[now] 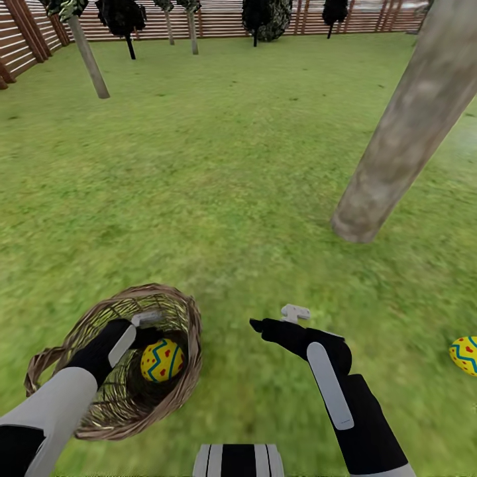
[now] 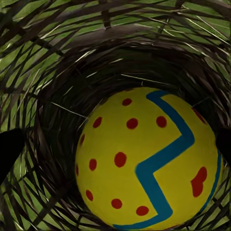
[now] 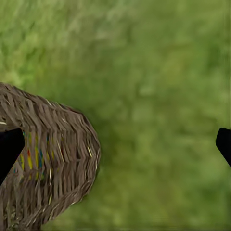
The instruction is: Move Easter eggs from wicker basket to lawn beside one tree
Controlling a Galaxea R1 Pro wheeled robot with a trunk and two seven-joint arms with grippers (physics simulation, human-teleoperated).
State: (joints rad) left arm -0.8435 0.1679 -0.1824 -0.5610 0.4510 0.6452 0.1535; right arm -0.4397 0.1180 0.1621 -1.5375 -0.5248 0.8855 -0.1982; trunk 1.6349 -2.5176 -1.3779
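The wicker basket (image 1: 192,318) lies on the lawn (image 1: 232,165) at the lower left, tipped a little, with one yellow Easter egg (image 1: 162,360) inside. My left gripper (image 1: 151,331) reaches into the basket just above that egg. In the left wrist view the egg (image 2: 144,159) is close up against the basket's woven wall (image 2: 57,72), and the left gripper (image 2: 115,149) is open, its fingertips (image 2: 9,149) spread to either side. My right gripper (image 1: 275,319) hovers open over grass right of the basket (image 3: 53,163). A second egg (image 1: 465,354) lies on the grass at the right edge.
A thick grey-brown tree trunk (image 1: 404,132) rises from the lawn ahead on the right, its foot well beyond the second egg. A thinner trunk (image 1: 89,59) stands far left. Dark narrow trees and a slatted wooden fence (image 1: 218,20) line the back.
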